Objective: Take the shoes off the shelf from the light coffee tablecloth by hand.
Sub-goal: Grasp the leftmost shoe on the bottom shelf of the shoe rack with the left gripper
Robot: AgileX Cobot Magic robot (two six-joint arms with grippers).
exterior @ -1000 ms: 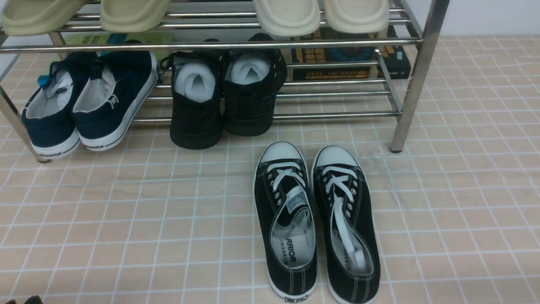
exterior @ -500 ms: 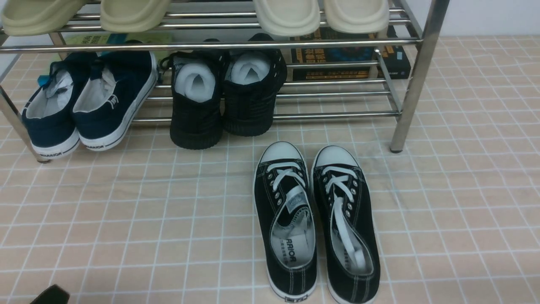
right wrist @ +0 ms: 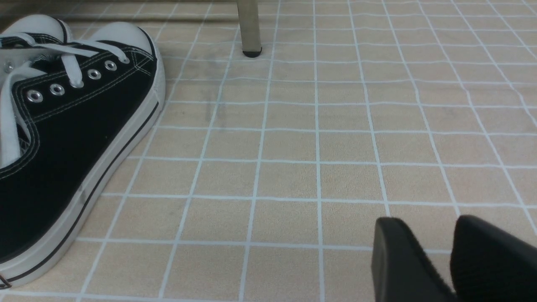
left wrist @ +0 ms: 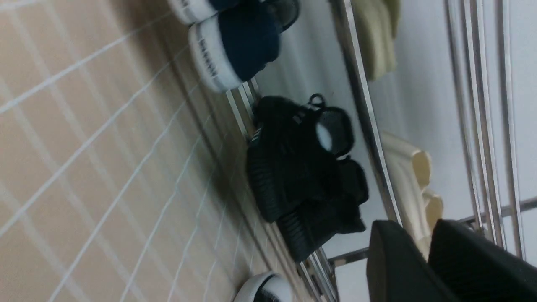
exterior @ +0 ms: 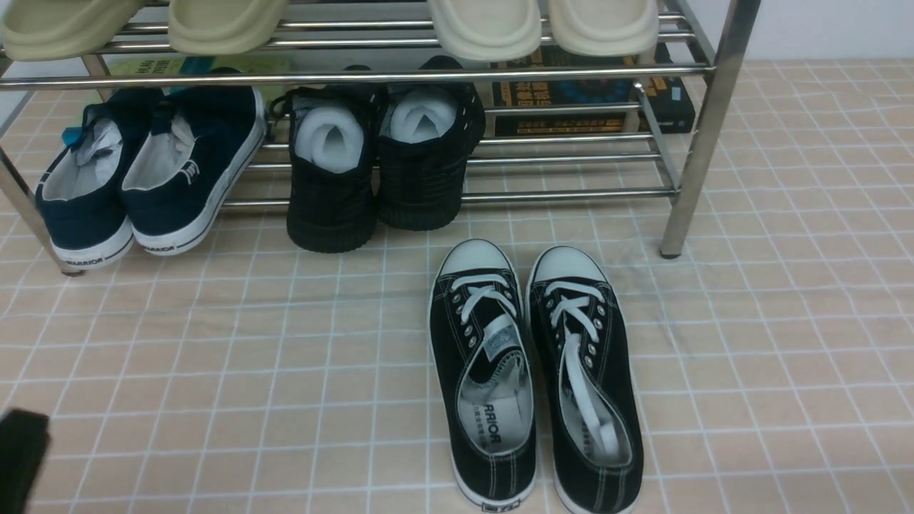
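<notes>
1. The light coffee tablecloth (exterior: 285,357) covers the whole work surface, and every item in the scene rests on it or above it.
2. The shelf (exterior: 707,143) stands along the far side of the cloth, its lower tier carrying two pairs of shoes and its upper tier cream slippers (exterior: 485,28).
3. The shoes (exterior: 143,178), a navy pair with white soles, sit at the left end of the lower tier, just beside the front left leg. Their heels face the robot and overhang the front bar. Their long axes run away from the robot, slanting toward the right at the toes.
4. Black knit shoes (exterior: 378,171) sit just to the right of the navy pair, and black lace-up sneakers (exterior: 535,378) lie on the cloth further right, well apart from the navy pair.
5. The left gripper (left wrist: 413,228) is at the near left, and the navy heels lie ahead of it across bare cloth, making this the nearer arm by a clear margin. Its fingers (left wrist: 390,260) sit close together around nothing; they are not fully closed.
6. The right gripper (right wrist: 421,228) hovers low beside the lace-up sneakers, well apart from the navy pair, holding nothing. It is partly open.
</notes>
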